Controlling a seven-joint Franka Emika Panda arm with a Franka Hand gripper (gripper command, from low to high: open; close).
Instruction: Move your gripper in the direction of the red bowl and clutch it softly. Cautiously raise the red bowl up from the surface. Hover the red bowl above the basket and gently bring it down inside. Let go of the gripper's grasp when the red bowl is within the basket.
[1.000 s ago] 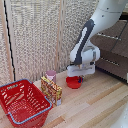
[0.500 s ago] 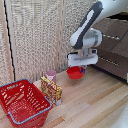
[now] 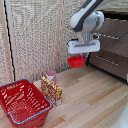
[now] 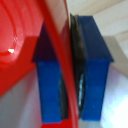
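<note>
red bowl, red lattice basket, blue-tipped claw

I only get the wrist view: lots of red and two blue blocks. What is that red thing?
Observer: It is the red bowl, hanging in the air under the end effector, clear of the wooden floor.
Operator: Where is it supposed to go?
Observer: Into a red basket standing on the floor toward the exterior view's left, lower than the bowl and well aside from it.
Operator: Anything between them?
Observer: A yellow-and-red carton and a pinkish cup stand beside the basket, on the side facing the bowl.
</note>
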